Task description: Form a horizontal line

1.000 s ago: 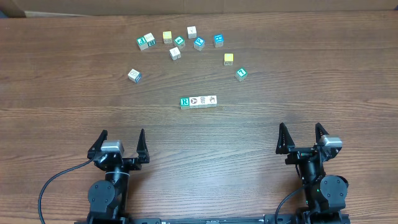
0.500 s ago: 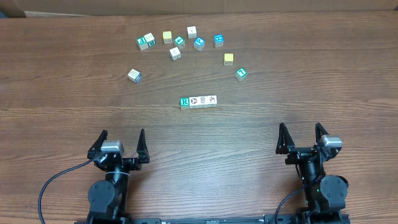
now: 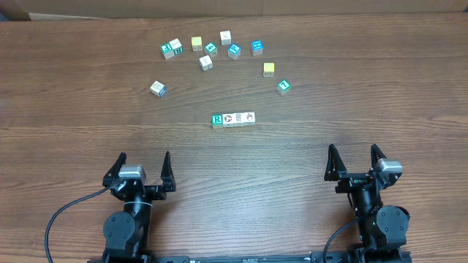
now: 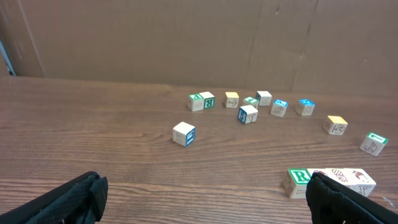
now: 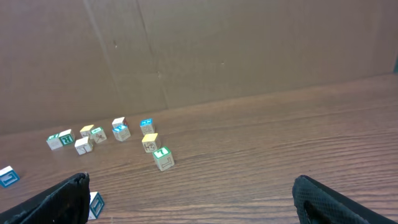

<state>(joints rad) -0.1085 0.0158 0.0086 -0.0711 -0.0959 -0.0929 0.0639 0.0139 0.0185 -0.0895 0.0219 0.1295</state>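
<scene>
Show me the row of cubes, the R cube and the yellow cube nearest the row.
Row (image 3: 234, 119): overhead, its middle, top side.
R cube (image 3: 217, 119): overhead, top face.
Yellow cube (image 3: 269, 69): overhead, top face.

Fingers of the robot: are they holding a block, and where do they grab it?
Nothing is held. The left fingers and right fingers stand open and bare, well short of the row.

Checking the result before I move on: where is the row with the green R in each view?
Overhead: row dead centre.
Left wrist: row at bottom right, partly hidden.
Right wrist: not clearly in it; a half-hidden cube at lower left may be its end.
Shared landmark: green L cube.
</scene>
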